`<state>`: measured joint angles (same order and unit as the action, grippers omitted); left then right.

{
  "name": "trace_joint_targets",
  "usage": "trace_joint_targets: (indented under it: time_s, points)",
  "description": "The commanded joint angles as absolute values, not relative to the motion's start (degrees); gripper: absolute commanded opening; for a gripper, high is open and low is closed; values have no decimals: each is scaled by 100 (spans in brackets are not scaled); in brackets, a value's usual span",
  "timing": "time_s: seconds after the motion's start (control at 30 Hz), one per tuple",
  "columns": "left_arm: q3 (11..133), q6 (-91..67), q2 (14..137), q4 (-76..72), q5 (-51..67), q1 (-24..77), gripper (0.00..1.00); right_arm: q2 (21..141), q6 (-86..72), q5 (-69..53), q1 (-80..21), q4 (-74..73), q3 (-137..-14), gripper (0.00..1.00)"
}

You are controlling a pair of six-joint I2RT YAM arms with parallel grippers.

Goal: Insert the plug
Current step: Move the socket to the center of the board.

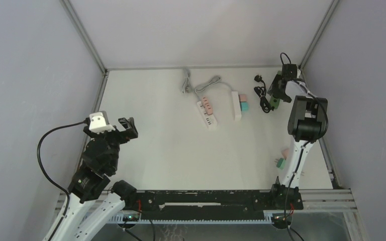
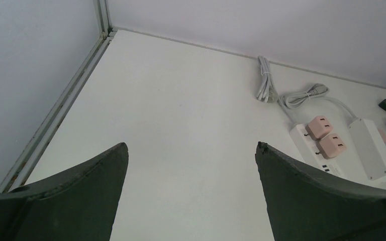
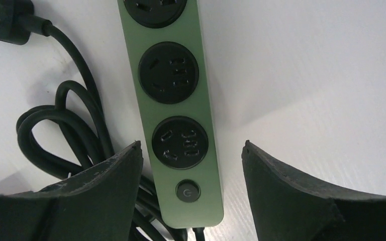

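A green power strip [image 3: 168,73] with round black sockets and a black power button [image 3: 188,191] lies at the far right of the table [image 1: 274,102]. Its black cord [image 3: 65,135] is coiled beside it and ends in a black plug [image 3: 2,20]. My right gripper [image 3: 193,145] is open and hangs over the strip's button end, one finger on each side, holding nothing. My left gripper [image 2: 192,148] is open and empty at the near left [image 1: 123,128], far from the strip.
Two white power strips [image 1: 206,113] [image 1: 237,105] lie mid-table, one with pink adapters [image 2: 326,135], their grey cables [image 2: 265,83] bundled behind. Small green and pink adapters [image 1: 281,159] lie by the right arm. Walls close in at the back and both sides.
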<state>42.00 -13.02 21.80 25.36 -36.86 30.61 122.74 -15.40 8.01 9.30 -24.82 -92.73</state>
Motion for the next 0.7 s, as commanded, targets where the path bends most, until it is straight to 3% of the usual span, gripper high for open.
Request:
trace_joint_targets:
  time_s: [0.0, 0.17, 0.37, 0.67]
  points:
    - [4122, -1187, 2232, 2329, -3582, 2993, 100, 12457, -1445, 694, 951, -2768, -9710, 76]
    - [4122, -1184, 2217, 2327, -3570, 2980, 100, 12501, -1466, 564, 950, -2885, -9762, 67]
    - [4113, -1195, 2113, 2331, -3534, 2971, 100, 12105, -1534, 602, 937, -2990, -9389, 44]
    - [4087, -1217, 1842, 2327, -3532, 2970, 100, 10815, -1826, 806, 717, -2776, -7734, 36]
